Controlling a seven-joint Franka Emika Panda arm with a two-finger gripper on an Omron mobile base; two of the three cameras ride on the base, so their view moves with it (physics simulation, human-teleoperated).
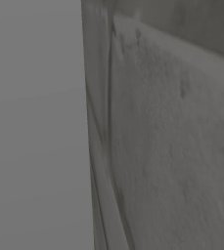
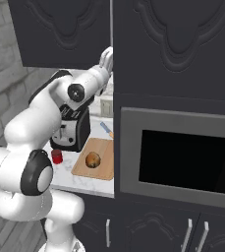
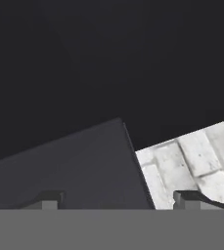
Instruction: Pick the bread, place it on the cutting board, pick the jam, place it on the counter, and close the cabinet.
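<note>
The bread (image 2: 92, 160), a small round brown loaf, is being shown lying on the wooden cutting board (image 2: 102, 147), which is resting on the white marbled counter (image 2: 79, 181). A small red jam jar (image 2: 57, 156) is being seen standing on the counter just left of the board, near the foot of a black toaster (image 2: 74, 129). A blue-handled knife (image 2: 106, 129) is lying at the far edge of the board.

In the right base view the white arm (image 2: 60, 106) is being raised from the lower left up toward the dark upper cabinet door (image 2: 65, 32), and its hand is being hidden behind the edge of the tall dark cabinet column (image 2: 175, 49) on the right. A built-in oven with a black window (image 2: 187, 162) is being shown set in that column.

In the hand view the two dark fingertips (image 3: 47, 200) are being held well apart, with nothing lying between them; the gripper (image 3: 117, 201) is being pointed at a flat dark cabinet panel (image 3: 69, 166), beyond which a pale brick wall (image 3: 196, 161) is being seen on the right.

In the left base view a smooth grey surface is being seen on the left and a rough grey surface on the right, too close to be identified.
</note>
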